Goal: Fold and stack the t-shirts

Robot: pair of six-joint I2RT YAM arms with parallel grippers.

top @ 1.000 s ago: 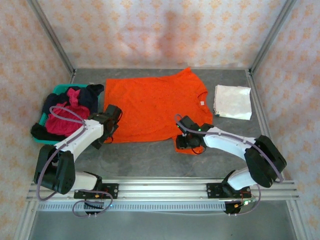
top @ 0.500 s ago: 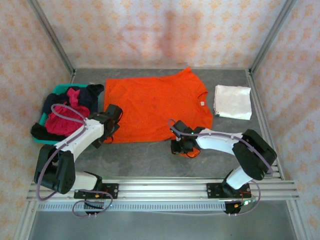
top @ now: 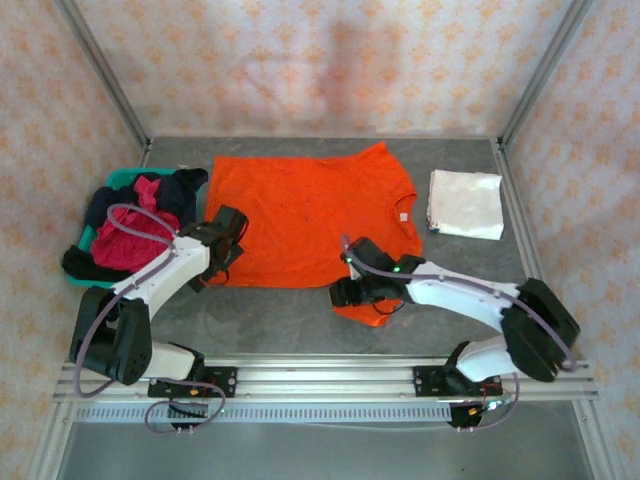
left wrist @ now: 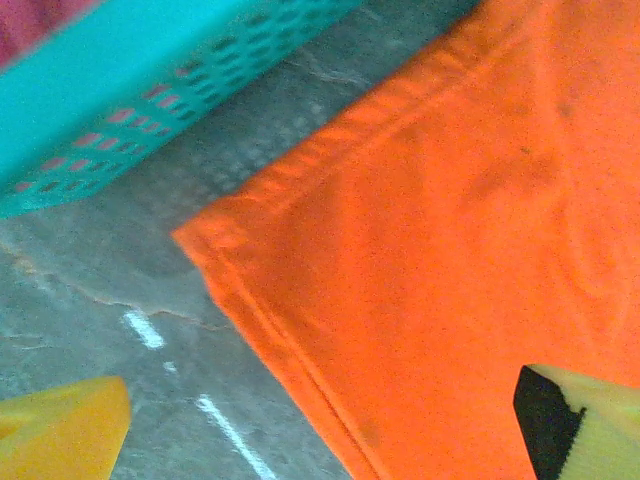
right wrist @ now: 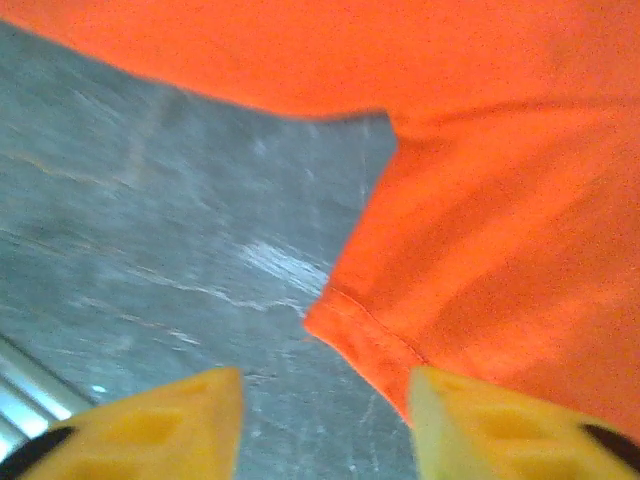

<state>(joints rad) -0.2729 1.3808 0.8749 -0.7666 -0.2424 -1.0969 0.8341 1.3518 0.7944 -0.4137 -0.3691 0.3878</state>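
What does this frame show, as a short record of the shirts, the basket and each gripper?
orange t-shirt: spread flat on the table
white t-shirt: folded, lying to the right of the orange one
teal basket: at the left, holding a crimson shirt and a dark shirt
left gripper: open, over the orange shirt's hem corner
right gripper: open, at the near sleeve's corner

Bright, even light from above, only faint shadows just beside the orange t-shirt (top: 305,215); right wrist view smears soft around the shirt's sleeve, left wrist crisper
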